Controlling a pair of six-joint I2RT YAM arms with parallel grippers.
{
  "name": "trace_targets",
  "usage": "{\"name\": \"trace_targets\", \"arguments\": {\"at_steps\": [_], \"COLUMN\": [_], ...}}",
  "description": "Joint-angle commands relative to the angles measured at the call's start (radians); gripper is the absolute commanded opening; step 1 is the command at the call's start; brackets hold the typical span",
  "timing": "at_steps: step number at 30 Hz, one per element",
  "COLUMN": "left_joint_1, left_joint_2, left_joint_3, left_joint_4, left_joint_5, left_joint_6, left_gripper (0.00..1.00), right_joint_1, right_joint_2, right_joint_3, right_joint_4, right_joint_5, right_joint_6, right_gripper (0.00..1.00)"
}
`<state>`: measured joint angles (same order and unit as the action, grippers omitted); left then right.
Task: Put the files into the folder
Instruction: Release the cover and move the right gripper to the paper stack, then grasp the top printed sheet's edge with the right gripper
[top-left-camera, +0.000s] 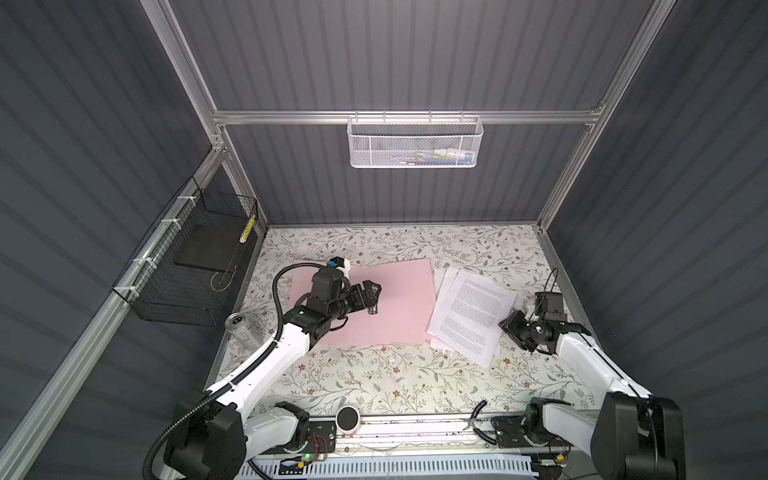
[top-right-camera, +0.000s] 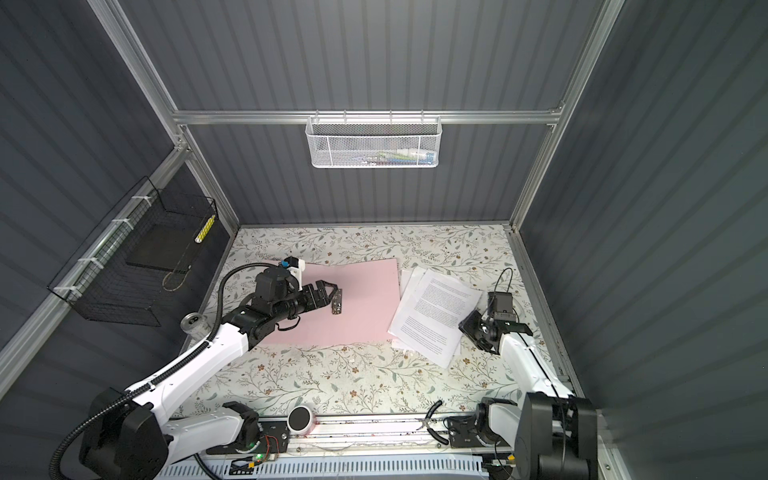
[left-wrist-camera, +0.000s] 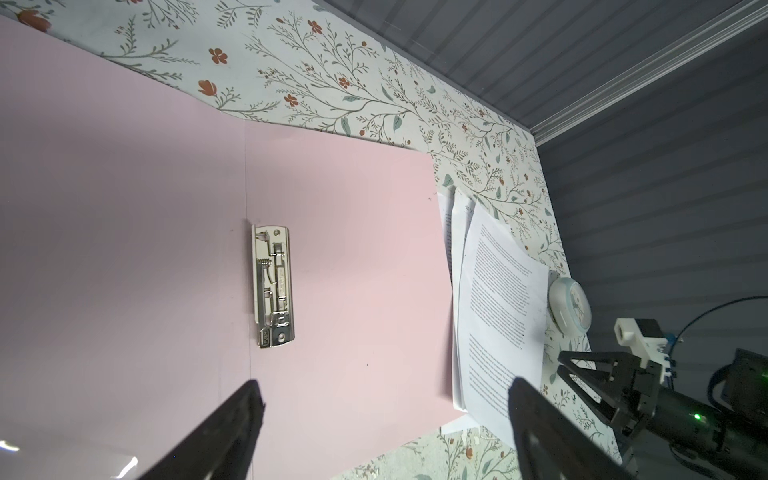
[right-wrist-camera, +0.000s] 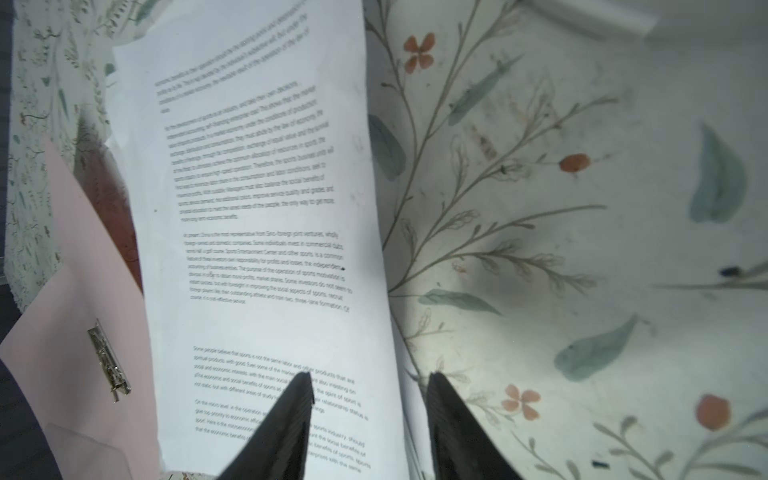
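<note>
Floral bench (top-left-camera: 374, 374): at centre-left the open pink folder (top-left-camera: 399, 299) lies flat under the wide-spread left tool (left-wrist-camera: 384, 388); centre-right, fanned files (top-left-camera: 473, 311), probably light and floppy, want an edge pinch; right tool (right-wrist-camera: 370, 378) half-spread over their edge.

This is a robotics lab test cell, not a lived-in room. An aluminium frame (top-left-camera: 270, 117) of bolted profiles carries dark grey ribbed wall panels (top-left-camera: 395, 54) around a small table (top-left-camera: 374, 374) under a floral cover. A white-and-black left arm (top-left-camera: 266, 353) and right arm (top-left-camera: 590, 361) stand on a metal rail (top-left-camera: 415, 428) at the front edge, beside bare cables and a circuit board (top-left-camera: 308, 457) with a green light. A white mesh basket (top-left-camera: 415, 143) and a black wire basket (top-left-camera: 174, 303) hang from the frame.
</note>
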<state>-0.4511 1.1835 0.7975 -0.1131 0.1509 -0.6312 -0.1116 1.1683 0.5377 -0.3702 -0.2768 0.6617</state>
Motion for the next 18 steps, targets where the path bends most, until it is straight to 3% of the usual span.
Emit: {"name": "trace_targets", "arguments": {"at_steps": [1,18], "left_joint_1": [-0.003,-0.003], "left_joint_2": [0.002,-0.027], "left_joint_3": [-0.009,-0.041], "left_joint_4": [0.027,0.0], "left_joint_5": [0.007,-0.031], "left_joint_6": [0.011,0.004], "left_gripper": [0.92,0.9], "right_joint_1": [-0.008,-0.011], "right_joint_2": [0.036,0.176], "right_joint_3": [-0.014,-0.016], "right_joint_4": [0.071,0.163], "right_joint_5": [-0.029,-0.05], "right_joint_6": [-0.007,-0.013], "right_gripper": [0.46,0.39]}}
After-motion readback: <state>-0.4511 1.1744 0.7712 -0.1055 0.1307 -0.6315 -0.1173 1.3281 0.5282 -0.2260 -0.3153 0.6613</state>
